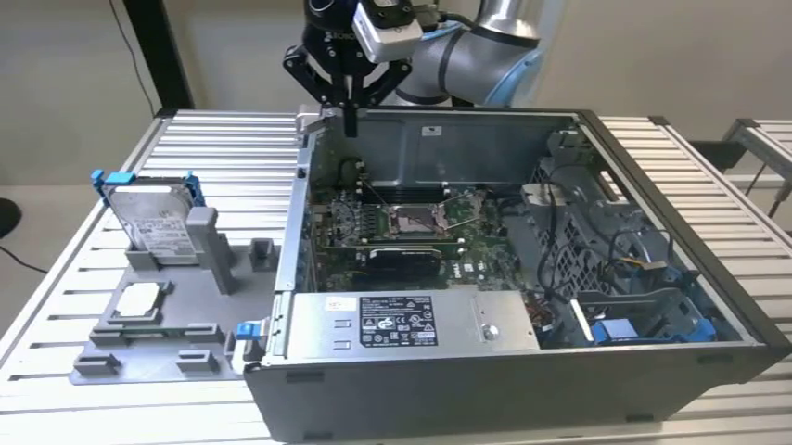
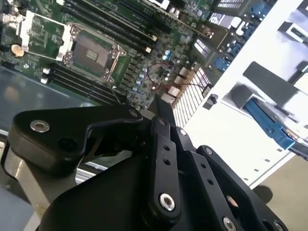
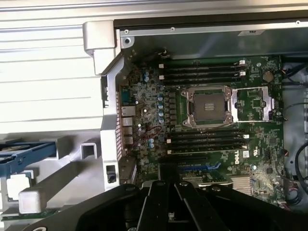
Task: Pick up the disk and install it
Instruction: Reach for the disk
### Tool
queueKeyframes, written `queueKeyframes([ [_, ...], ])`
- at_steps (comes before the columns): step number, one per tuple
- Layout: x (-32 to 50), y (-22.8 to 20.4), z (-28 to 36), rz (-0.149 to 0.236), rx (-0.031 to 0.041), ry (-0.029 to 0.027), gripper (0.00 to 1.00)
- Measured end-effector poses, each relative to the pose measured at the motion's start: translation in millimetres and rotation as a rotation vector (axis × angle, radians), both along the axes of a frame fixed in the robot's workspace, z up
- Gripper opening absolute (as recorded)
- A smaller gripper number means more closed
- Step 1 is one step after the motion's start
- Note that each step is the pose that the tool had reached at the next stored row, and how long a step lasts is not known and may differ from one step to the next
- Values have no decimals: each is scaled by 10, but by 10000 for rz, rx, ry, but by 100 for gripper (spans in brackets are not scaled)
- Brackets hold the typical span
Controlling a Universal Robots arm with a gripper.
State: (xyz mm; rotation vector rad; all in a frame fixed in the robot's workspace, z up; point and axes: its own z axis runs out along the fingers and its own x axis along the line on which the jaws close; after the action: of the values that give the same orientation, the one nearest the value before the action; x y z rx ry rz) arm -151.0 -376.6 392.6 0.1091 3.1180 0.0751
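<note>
At the exterior view's left, the disk (image 1: 155, 221) stands upright in a grey holder (image 1: 161, 348) on the surface (image 1: 223, 148), blue frame around its edges, well apart from the pincer. Pincer (image 1: 351, 128): fingers pressed together, nothing held, pointing straight down just above the far wall of the open computer case (image 1: 421, 362). Arm (image 1: 489, 46) bends over from behind that wall. Circuit board (image 3: 216, 139) lies below the fingers.
</note>
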Motion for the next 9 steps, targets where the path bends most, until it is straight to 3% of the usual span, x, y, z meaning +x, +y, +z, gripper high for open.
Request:
queueKeyframes([
  [4, -12, 1, -1, 23, 0, -3, 0],
  [9, -88, 1, 0, 225, -1, -3, 0],
])
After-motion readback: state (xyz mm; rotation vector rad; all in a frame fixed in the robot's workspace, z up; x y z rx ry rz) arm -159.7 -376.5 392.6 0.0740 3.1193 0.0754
